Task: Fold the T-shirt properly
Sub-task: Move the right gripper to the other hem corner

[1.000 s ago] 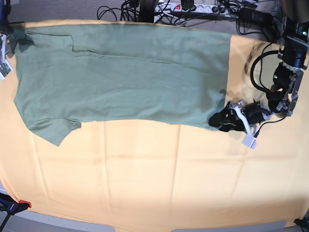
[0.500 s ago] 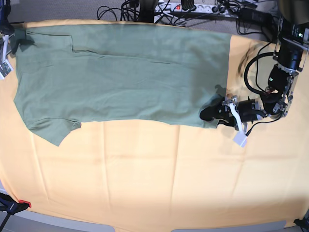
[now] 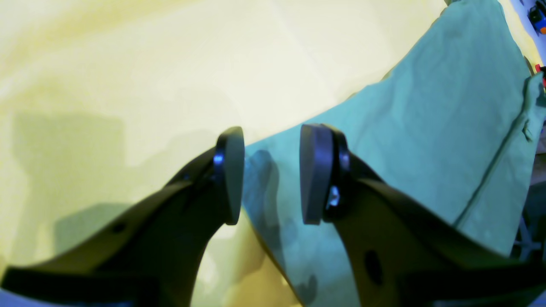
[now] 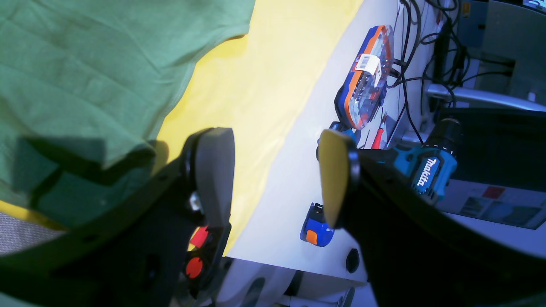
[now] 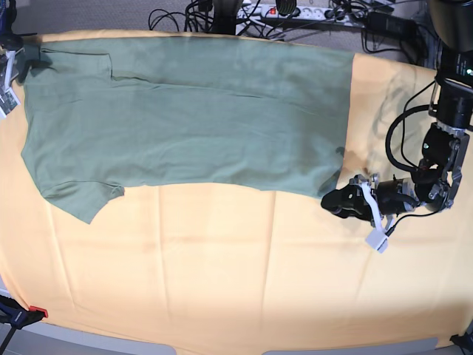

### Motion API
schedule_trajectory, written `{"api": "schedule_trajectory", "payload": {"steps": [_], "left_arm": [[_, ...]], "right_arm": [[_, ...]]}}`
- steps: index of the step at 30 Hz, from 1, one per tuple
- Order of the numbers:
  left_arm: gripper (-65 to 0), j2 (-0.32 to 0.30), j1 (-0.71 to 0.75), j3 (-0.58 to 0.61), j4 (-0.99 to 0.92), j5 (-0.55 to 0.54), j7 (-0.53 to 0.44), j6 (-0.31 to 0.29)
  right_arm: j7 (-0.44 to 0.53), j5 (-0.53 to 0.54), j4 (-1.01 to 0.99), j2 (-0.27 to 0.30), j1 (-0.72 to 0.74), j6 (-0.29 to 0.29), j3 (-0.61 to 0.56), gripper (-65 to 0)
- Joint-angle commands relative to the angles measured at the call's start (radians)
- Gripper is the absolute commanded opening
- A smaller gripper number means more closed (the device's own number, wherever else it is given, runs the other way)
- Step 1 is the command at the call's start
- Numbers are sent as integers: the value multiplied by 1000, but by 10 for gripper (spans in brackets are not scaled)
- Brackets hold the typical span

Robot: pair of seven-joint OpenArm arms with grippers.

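T-shirt (image 5: 185, 118) corner lies below left claw's (image 3: 271, 175) spread, unclamped jaws.

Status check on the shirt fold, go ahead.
Left gripper open, hovering above T-shirt hem corner, no grip yet. Right gripper open, empty, past table edge. Nothing in the way.

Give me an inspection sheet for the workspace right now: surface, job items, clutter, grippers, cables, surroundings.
Surface: orange-yellow cloth covers the table, creased.
Job's things: T-shirt lies spread flat across the far half, one sleeve pointing toward the near edge.
Clutter: nothing seen on the cloth.
Grippers: left gripper well above the shirt's near corner, jaws apart, fabric edge below them, not pinched. Right gripper at the shirt's far end, jaws open, empty.
Cables: tangle and a power strip behind the table.
Surroundings: cordless drill and bit case beside the table.
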Motion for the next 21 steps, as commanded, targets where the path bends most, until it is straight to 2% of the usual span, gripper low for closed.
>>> {"api": "schedule_trajectory", "payload": {"steps": [1,4,6,9,10,12,15,18,21], "left_arm": [[-424,-19,-28,-8,11,6,-22,-9],[-421,-19,-28,-8,11,127,-68,-9],[-373,-19,-25,-8,11,210,-148,-9],[-304,-15,-23,-8,11,289,-244,126],[-303,-10,-23,-8,11,310,-248,151],[-303,0,-19,-8,11,338,-248,156],[-303,21,-5,-8,11,346,-243,166],[-303,49,16,-8,11,319,-194,166],[-303,60,43,-8,11,241,-135,116]], "right_arm": [[7,-13,10,14,-2,-14,15,-314],[11,-13,10,14,-2,-14,15,-314],[16,-13,10,14,-2,-14,15,-314],[22,-13,10,14,-3,-14,15,-314],[21,-13,10,13,-3,-15,15,-314],[21,-13,10,11,-3,-15,15,-314],[23,-13,10,11,-2,-16,15,-314],[29,-13,10,11,0,-23,15,-314],[29,-13,10,11,0,-23,15,-314]]}}
